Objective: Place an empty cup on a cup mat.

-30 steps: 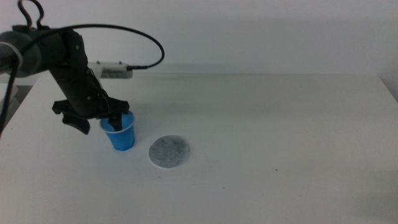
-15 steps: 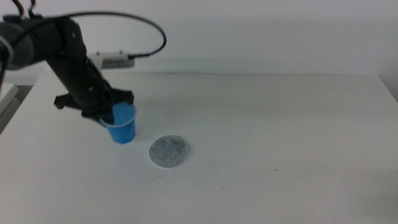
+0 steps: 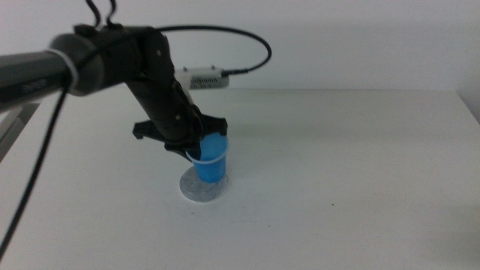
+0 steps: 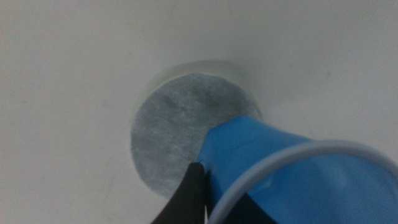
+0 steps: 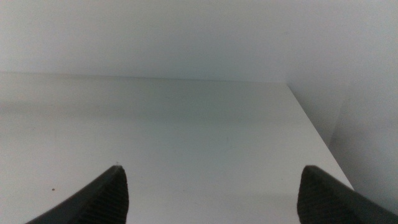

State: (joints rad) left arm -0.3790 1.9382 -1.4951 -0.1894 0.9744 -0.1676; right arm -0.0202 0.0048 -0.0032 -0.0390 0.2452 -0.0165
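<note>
tapered plastic cup over speckled round cup mat.

bright blue cup, speckled grey cup mat

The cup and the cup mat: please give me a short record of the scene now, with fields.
cup: blue, held tilted over the mat
cup mat: grey disc flat on the table, partly under the cup
contact cup to mat: cannot tell
left pincer: shut on the cup rim
right pincer: open, holds nothing, out of the middle view
</note>
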